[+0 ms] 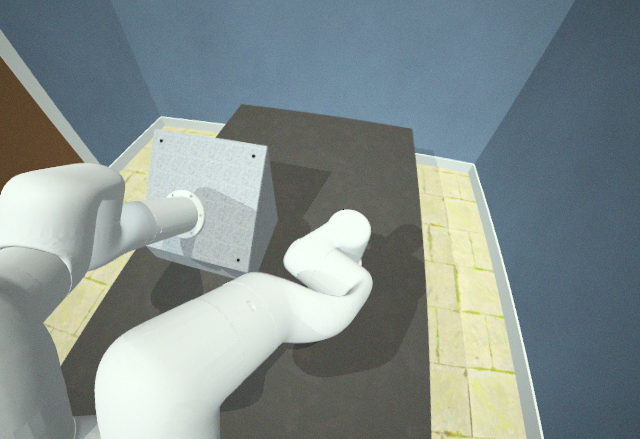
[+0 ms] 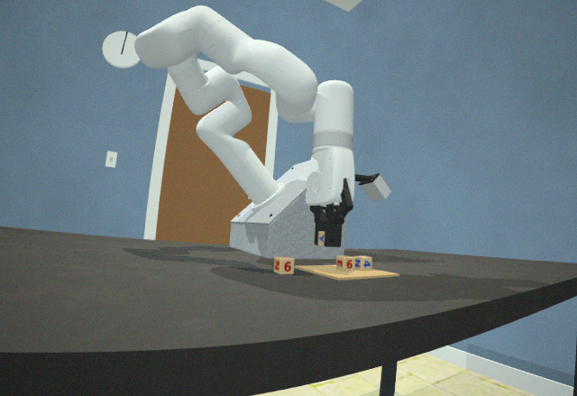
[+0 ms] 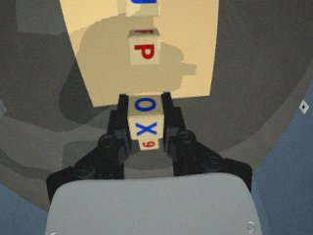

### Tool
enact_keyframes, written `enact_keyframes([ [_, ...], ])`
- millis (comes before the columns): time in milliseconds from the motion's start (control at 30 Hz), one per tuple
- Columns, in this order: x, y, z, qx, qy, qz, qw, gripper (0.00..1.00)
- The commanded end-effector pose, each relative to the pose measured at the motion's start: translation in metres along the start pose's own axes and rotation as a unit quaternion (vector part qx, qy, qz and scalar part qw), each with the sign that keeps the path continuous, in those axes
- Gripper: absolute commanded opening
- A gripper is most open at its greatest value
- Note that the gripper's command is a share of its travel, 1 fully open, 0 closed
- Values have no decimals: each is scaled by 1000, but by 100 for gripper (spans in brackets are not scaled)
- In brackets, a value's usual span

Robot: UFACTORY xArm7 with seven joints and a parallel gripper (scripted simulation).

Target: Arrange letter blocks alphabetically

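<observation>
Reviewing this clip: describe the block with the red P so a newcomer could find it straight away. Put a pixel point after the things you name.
In the wrist view, find the pale tan mat (image 2: 372, 273) (image 3: 196, 49), with the black gripper (image 2: 328, 244) (image 3: 145, 106) at its near edge. The block with the red P (image 3: 144, 52) sits on it, between the held block (image 2: 321, 238) (image 3: 146, 128) and a block cut off by the picture's top. Those two show blue letters.

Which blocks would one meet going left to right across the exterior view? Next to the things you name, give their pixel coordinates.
Block with red 6 off the mat (image 2: 283, 265) (image 3: 149, 145), block held in the gripper (image 2: 321, 238) (image 3: 145, 106), red-marked block on the mat (image 2: 345, 262) (image 3: 144, 51), blue-marked block on the mat (image 2: 365, 262) (image 3: 143, 7).
</observation>
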State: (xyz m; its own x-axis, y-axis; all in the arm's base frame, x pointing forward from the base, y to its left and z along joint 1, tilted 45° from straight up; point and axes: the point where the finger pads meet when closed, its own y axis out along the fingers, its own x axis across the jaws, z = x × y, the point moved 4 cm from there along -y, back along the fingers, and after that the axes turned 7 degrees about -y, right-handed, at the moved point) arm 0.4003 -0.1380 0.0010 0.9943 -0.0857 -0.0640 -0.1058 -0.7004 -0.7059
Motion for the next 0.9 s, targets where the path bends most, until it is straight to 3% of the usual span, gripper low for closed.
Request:
enact_keyframes([
  [0, 3, 24, 1, 0, 0, -3, 1000, 21],
  [300, 3, 37, 1, 0, 0, -3, 1000, 21],
  [867, 3, 37, 1, 0, 0, -3, 1000, 21],
])
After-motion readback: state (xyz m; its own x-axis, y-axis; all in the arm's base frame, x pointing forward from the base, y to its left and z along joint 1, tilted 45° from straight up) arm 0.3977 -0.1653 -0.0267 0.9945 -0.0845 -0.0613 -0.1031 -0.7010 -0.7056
